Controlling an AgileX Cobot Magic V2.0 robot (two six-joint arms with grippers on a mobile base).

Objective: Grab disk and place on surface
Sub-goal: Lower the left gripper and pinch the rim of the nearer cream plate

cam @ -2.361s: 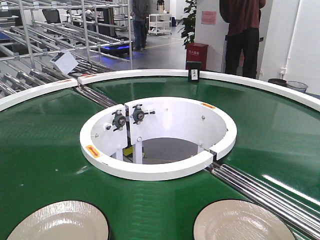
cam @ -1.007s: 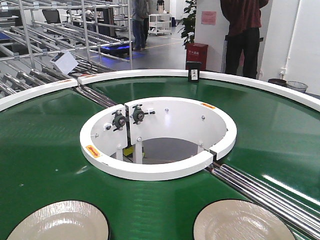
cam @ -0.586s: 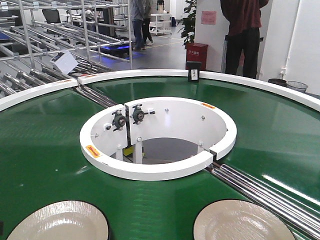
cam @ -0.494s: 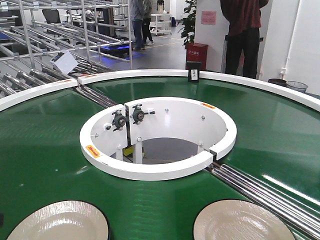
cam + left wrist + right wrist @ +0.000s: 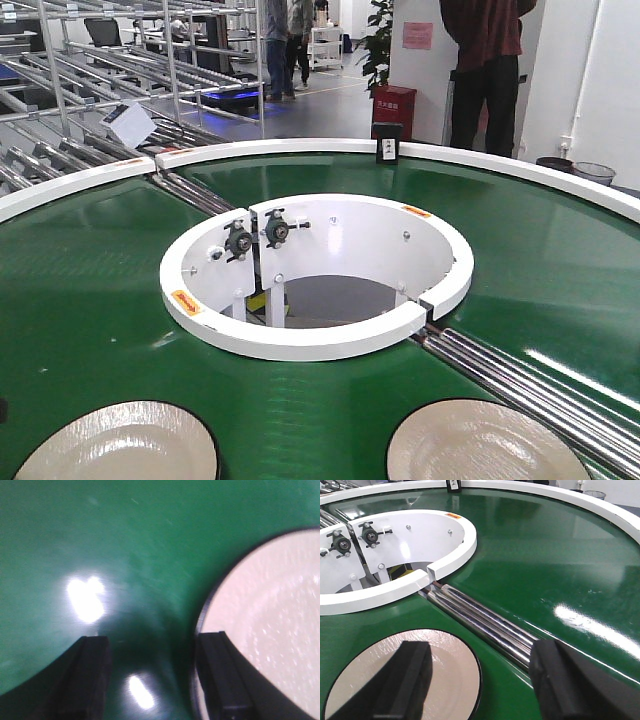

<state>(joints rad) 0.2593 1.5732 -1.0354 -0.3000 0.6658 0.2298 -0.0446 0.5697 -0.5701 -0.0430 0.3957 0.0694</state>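
While two disks lie flat on the green conveyor belt (image 5: 90, 270), the left disk (image 5: 115, 445) at the lower left and the right disk (image 5: 485, 445) at the lower right of the front view, neither is held. Between them and the far side stands a white inner ring (image 5: 320, 345) around an open well, whose wall carries two black bearing mounts (image 5: 238, 240). A band of steel rollers (image 5: 530, 385) runs from the ring's gap to the lower right, just beside the right disk. A white outer rim (image 5: 300, 147) bounds the belt, with one small black box (image 5: 388, 147) on it. Beyond are roller racks (image 5: 100, 60) at the upper left, a red bin (image 5: 394, 108), and a person (image 5: 487, 60) at the upper right. In the blurred left wrist view the left end effector (image 5: 152, 640) is spread over bare belt, one finger (image 5: 215, 670) overlapping the rim of a pale disk (image 5: 270, 630); contact cannot be judged. The right end effector (image 5: 480, 650) is also spread, above the right disk (image 5: 452, 675) and the rollers (image 5: 485, 620).
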